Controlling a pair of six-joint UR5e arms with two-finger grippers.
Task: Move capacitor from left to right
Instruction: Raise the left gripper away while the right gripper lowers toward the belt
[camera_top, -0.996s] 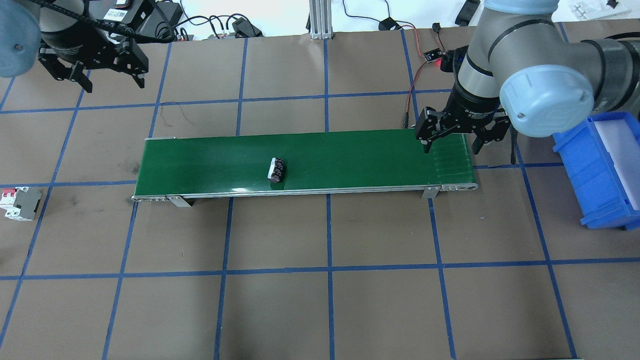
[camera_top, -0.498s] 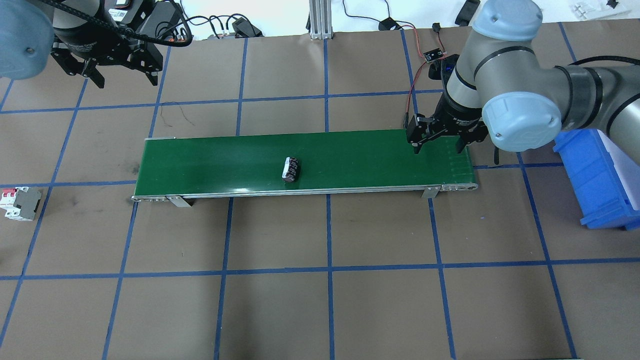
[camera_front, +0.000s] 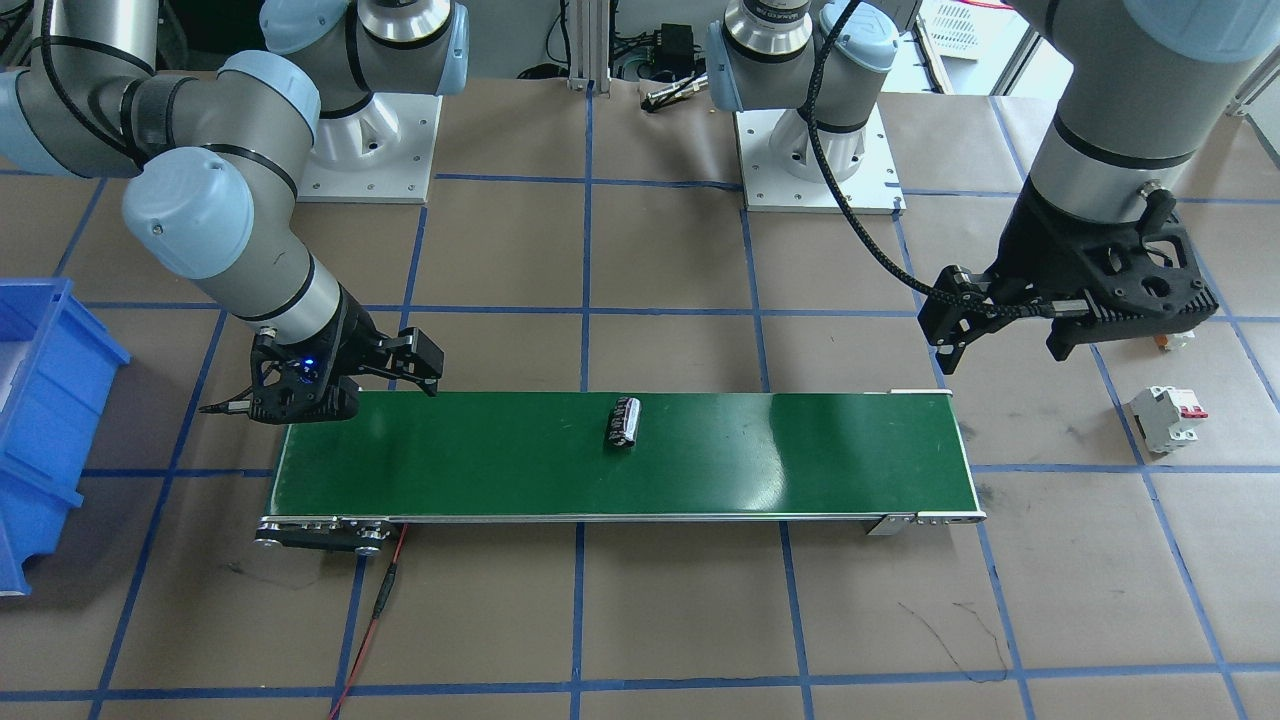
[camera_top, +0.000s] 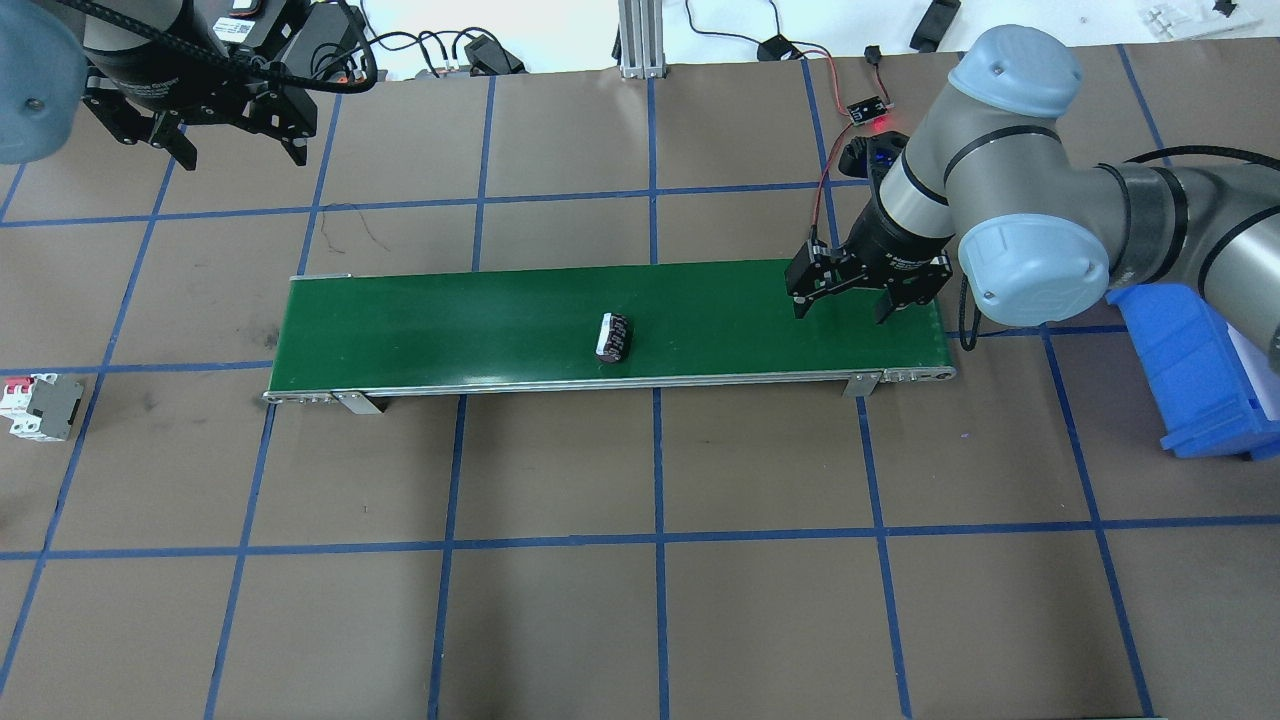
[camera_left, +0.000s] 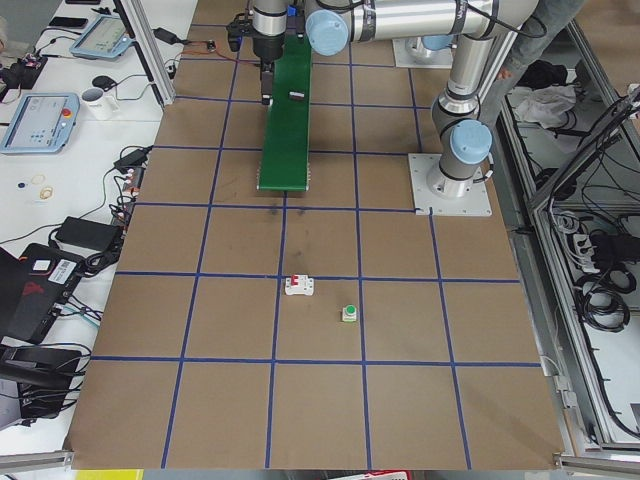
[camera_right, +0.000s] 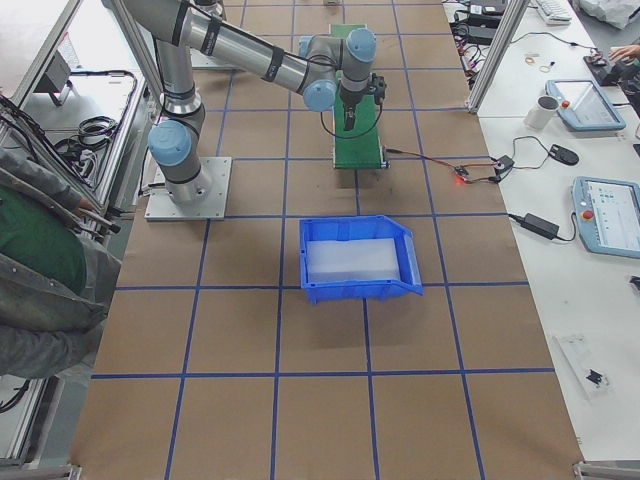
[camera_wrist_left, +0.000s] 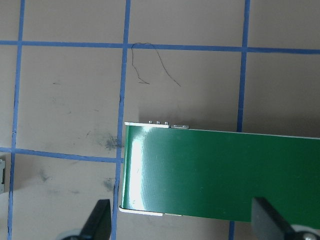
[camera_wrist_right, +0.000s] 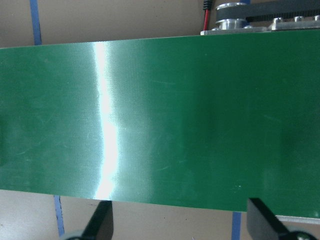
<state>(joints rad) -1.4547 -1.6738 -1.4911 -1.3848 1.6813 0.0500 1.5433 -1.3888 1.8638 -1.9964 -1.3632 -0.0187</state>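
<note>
Fingers of the black left claw (camera_top: 240, 150) stood apart above the brown paper worktop (camera_top: 600, 600), past the long green belt's (camera_top: 450, 320) left end. Mid-belt, the small black grey-striped cylindrical capacitor (camera_top: 613, 336) lay clear of both edges. Black right claw (camera_top: 842, 310) hung spread over the right end.

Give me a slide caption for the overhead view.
Capacitor lies on green conveyor; open right gripper hovers over its end.

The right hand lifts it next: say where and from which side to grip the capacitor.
Grip the capacitor mid-body across its curved sides, from straight above. It lies on its side on the belt, axis roughly crosswise, so the right hand should probably close along the belt.
</note>
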